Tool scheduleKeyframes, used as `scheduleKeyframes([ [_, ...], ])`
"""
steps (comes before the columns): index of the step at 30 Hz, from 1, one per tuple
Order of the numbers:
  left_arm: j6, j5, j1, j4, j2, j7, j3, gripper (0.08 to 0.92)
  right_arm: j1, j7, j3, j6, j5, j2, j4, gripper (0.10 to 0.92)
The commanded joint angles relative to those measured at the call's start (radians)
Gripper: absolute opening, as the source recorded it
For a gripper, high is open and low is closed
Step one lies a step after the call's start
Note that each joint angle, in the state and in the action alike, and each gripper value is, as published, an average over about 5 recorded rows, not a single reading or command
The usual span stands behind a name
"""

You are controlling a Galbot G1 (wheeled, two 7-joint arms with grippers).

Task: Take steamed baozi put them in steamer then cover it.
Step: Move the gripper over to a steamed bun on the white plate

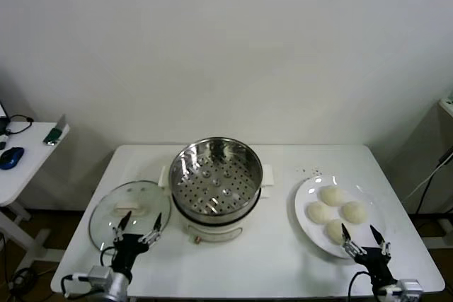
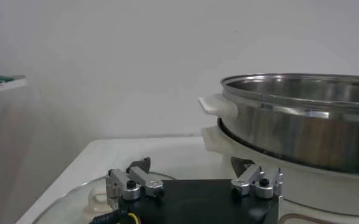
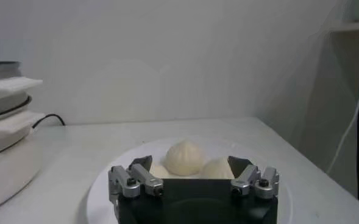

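The steamer (image 1: 216,182), a shiny steel basket with a perforated floor on a white pot base, stands mid-table with nothing in it. Several cream-white steamed baozi (image 1: 331,194) lie on a white plate (image 1: 304,196) to its right. The clear glass cover (image 1: 120,213) lies flat on the table to its left. My left gripper (image 1: 140,221) is open well above the cover's near part. My right gripper (image 1: 359,231) is open at the plate's near edge, close to the nearest bun (image 1: 335,230). In the right wrist view three baozi (image 3: 185,157) show between the open jaws of the right gripper (image 3: 190,164). The left gripper (image 2: 191,165) holds nothing, with the steamer (image 2: 301,115) beside it.
The white table (image 1: 283,266) has its front edge just below both grippers. A side desk (image 1: 28,167) at the far left carries a blue mouse (image 1: 10,157). A cable (image 1: 432,182) hangs beyond the table's right edge.
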Motion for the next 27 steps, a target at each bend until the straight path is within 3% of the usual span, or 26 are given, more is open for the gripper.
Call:
scheduleKeyframes([
  [1,0.0,-0.001,0.0,0.0,0.002,0.0,0.001,0.823,0.302,-0.023,-0.035,-0.17,-0.064,-0.103,-0.063,0.823],
  [8,0.0,-0.003,-0.004,-0.001,0.007,0.001,0.003,0.823,0.654,-0.127,-0.249,-0.322,-0.081,-0.276,-0.217,0.823],
  [18,-0.001,-0.015,0.001,-0.003,0.014,0.001,-0.002,0.823,1.035,-0.652,-0.716,-0.319,-0.248,-0.625,-0.365,0.823],
  [27,0.002,-0.01,-0.004,0.002,0.018,0.002,0.008,0.823,1.364,-1.123,-1.098,-0.176,-0.346,-0.749,-0.431,0.823],
])
